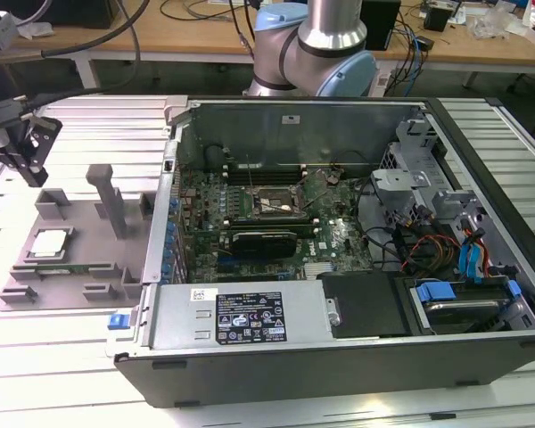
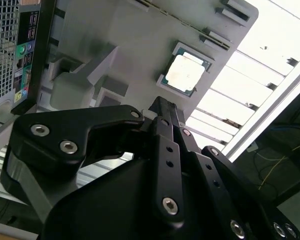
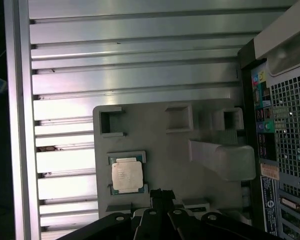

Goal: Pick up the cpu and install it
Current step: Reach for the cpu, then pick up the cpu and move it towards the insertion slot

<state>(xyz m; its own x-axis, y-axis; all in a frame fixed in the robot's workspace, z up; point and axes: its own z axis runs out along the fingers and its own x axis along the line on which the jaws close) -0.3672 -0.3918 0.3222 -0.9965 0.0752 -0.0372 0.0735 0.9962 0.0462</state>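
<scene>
Above the far left corner of the grey holder plate (image 1: pixel 80 223), on the slatted surface (image 1: pixel 53 357) at the exterior view's left of the open computer case (image 1: pixel 339 366): the tool (image 2: pixel 162 102), tips apparently pressed together, pinching nothing. Hangs in the air, touches nothing. Below it, and a little nearer in the exterior view, the cpu (image 1: pixel 52 242), flat in a square recess of the holder, metal top up, well apart from the case. Being square, offers no long axis; sits with edges parallel to the holder's. Lies just beyond the tool's tips in both wrist views. Along the holder's near edge, what looks like a green memory stick (image 1: pixel 58 267). Inside the case, the motherboard's dark socket (image 1: pixel 272 203), well to the right of the cpu; cannot tell whether open.
</scene>
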